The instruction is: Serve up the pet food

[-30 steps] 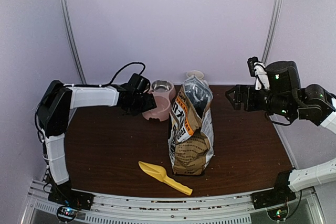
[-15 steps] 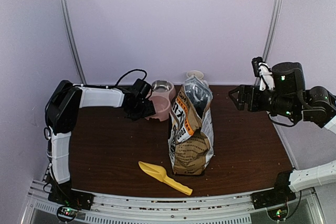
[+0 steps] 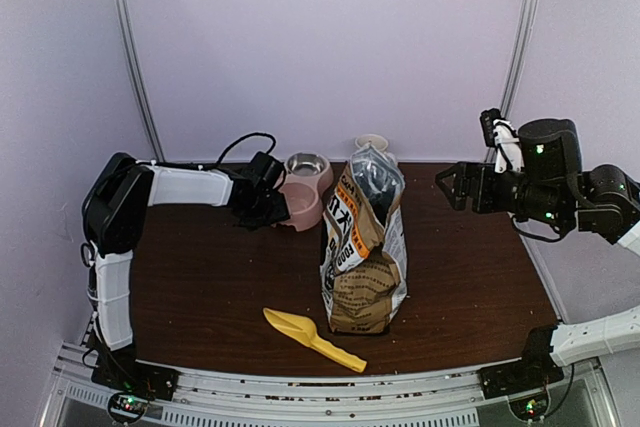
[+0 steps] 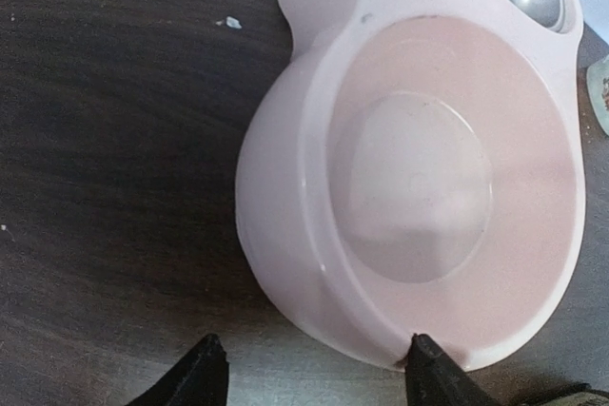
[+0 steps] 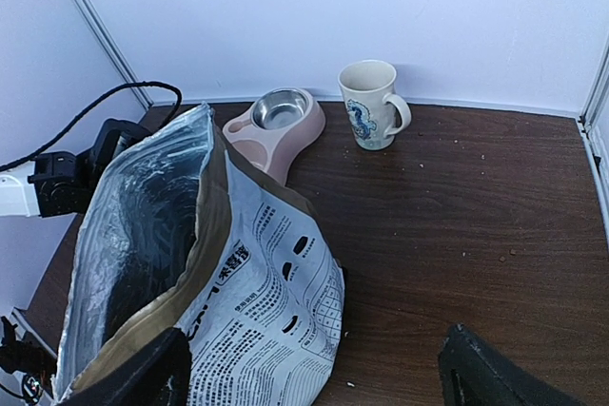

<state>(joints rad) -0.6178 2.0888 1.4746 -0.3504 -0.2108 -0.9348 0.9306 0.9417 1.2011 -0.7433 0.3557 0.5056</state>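
— Where's the pet food? I can't see a single pellet.

— Nor can I. My guess is that it's inside the bag (image 3: 363, 247) standing open-mouthed in the middle of the table (image 3: 200, 287). The right wrist view looks into the mouth and shows only foil lining and shadow.

— And the arms?

— The left gripper (image 4: 314, 379) is down at the pink feeder (image 4: 271, 187), left of centre towards the back in the overhead view. Its jaws stand apart across the near rim, one fingertip right at the edge, and they clamp nothing. The right gripper (image 5: 319, 377) hangs at the right of the frame, well above the table, spread wide and empty.

— So what worries you?

— That rim. It's smooth, curved plastic, so a pinch there could slip off or tip the feeder up, and the steel bowl (image 5: 282, 106) in its far well might jump out. The feeder also sits close behind the bag, which is tall, soft and creased. Drag the feeder the wrong way and the bag could fold over and spill.

— And the scoop?

— The yellow scoop (image 3: 313, 338) lies at lower centre, near the bag's foot. A toppled bag could land on it. The mug (image 5: 373, 102) at the back looks out of harm's way.
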